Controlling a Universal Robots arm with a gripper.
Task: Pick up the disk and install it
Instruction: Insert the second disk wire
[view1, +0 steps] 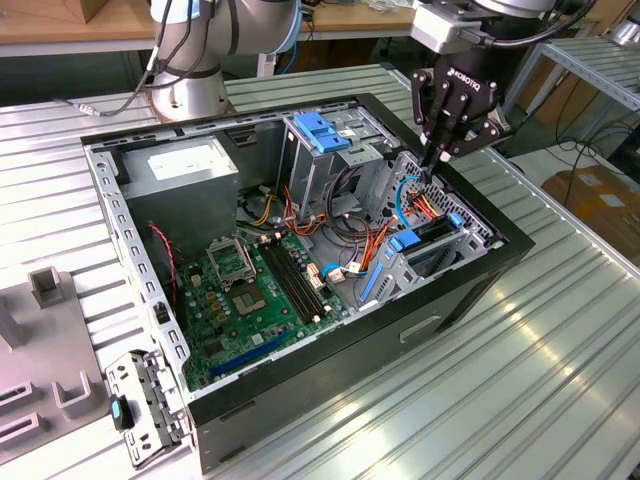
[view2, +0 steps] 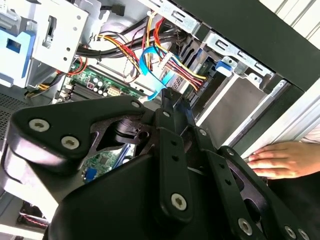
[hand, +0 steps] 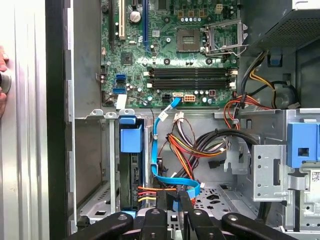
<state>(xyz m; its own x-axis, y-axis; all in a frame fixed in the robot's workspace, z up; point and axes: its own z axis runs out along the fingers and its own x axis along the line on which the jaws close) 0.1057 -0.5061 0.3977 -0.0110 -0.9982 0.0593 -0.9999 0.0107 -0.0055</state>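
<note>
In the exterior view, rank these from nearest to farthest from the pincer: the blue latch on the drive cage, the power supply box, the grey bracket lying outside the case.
1. Blue latch, just to the exterior view's left of the pincer.
2. Power supply box, far corner of the case.
3. Grey bracket, on the table outside the case.

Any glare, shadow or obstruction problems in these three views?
Exterior view: bright glare streaks on the ribbed metal table; the case interior stays readable. Second wrist view: the gripper body blocks the lower half in dark silhouette, and a hand sits at the edge. First wrist view: evenly lit motherboard, shaded drive bay beneath the blue latch.
</note>
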